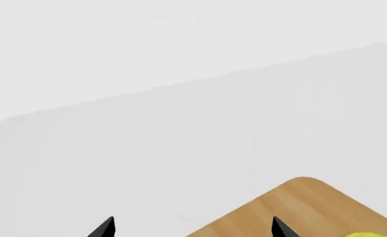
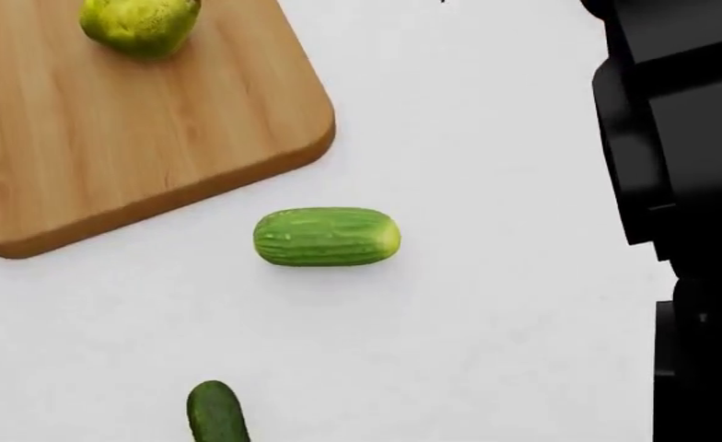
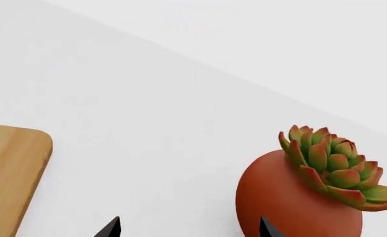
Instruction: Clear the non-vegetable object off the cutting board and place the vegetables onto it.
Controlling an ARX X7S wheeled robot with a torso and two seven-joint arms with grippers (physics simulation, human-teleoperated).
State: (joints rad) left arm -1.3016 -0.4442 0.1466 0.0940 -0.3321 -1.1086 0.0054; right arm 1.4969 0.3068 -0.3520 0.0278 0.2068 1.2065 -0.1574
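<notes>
Left pincer (image 1: 192,228): only two dark fingertips show in its wrist view, set wide apart with nothing between them. It hangs above the white counter (image 1: 147,148), near a rounded corner of the cutting board (image 1: 299,207). A yellow sliver at the frame edge is probably the pear (image 1: 365,235), though too little shows to be sure.

Right pincer (image 3: 188,228): its two tips are likewise spread and empty, above bare counter between the board's corner and a red pot (image 3: 292,202) holding a succulent (image 3: 331,165).

Head view: the pear (image 2: 140,23) sits on the cutting board (image 2: 115,138), toward its far edge. The plump cucumber (image 2: 327,237) lies on its side on the counter (image 2: 484,304), near the board's corner but apart from it. The dark cucumber (image 2: 217,412) lies nearer the robot, partly cut off by the frame. A black part of the robot (image 2: 687,203) fills the right edge.
</notes>
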